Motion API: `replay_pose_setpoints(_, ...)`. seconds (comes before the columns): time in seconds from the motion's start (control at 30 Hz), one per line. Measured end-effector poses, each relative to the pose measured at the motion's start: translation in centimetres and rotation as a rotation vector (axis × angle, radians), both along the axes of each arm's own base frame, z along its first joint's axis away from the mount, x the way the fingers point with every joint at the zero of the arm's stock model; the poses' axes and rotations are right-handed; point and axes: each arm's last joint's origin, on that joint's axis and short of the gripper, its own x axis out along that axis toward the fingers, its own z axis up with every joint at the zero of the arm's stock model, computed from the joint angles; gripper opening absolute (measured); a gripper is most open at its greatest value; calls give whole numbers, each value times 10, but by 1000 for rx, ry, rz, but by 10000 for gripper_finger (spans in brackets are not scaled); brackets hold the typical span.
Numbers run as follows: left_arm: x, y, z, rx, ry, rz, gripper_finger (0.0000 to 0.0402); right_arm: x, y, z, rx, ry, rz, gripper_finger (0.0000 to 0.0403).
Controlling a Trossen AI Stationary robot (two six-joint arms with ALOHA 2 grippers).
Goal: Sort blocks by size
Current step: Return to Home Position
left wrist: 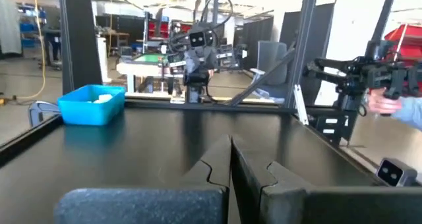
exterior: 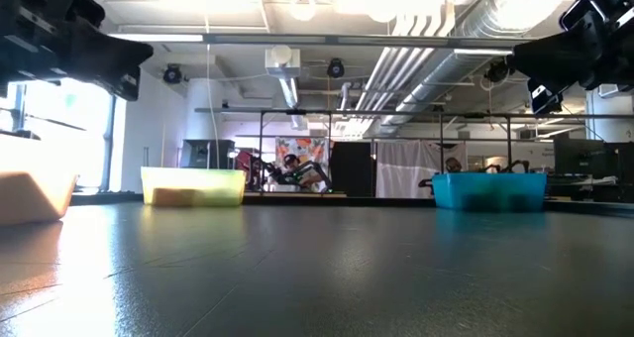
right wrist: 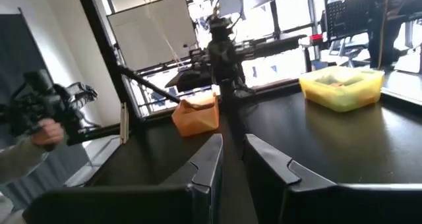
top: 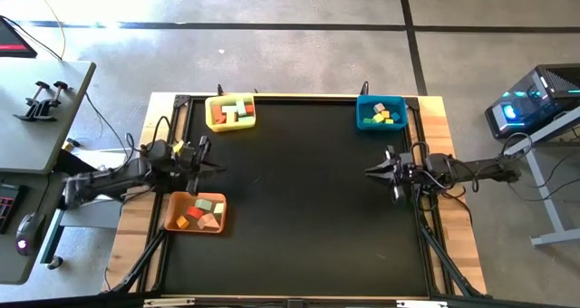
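Observation:
The blocks lie in three bins on the black table. The yellow bin (top: 230, 112) at the far left holds red and green blocks (top: 237, 110). The blue bin (top: 381, 112) at the far right holds small yellow and green blocks (top: 384, 117). The orange bin (top: 195, 213) at the near left holds larger red, mint and tan blocks (top: 205, 212). My left gripper (top: 220, 167) hovers shut at the table's left edge, between the yellow and orange bins, pointing level toward the right. My right gripper (top: 367, 172) hovers slightly open at the right edge, pointing level toward the left. Neither holds anything.
The black mat (top: 299, 208) lies bare between the two arms. A dark frame rail (top: 426, 245) borders the table. Beyond the table a person's hand (left wrist: 379, 103) holds a black hand-held device, also seen in the right wrist view (right wrist: 39, 133).

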Motion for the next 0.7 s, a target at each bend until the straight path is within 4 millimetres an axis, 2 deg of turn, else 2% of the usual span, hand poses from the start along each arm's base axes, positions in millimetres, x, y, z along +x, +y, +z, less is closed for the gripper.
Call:
replay_pose_setpoints(0.13,3,-14,-1,-10,14,0,0,0,-2,1,1,-12,-54,59)
replay_pose_setpoints(0.27,2,-25,0,-7,-5,77,0,0,-3,1,3,-8,-106,59)
replay_pose_setpoints(0.4,1,-34,-2,25,15,45,0,0,-3,1,42,-10,-104,59)
replay_pose_setpoints(0.7,1,-30,0,130,-9,89,0,0,-3,1,40,-9,-103,59)
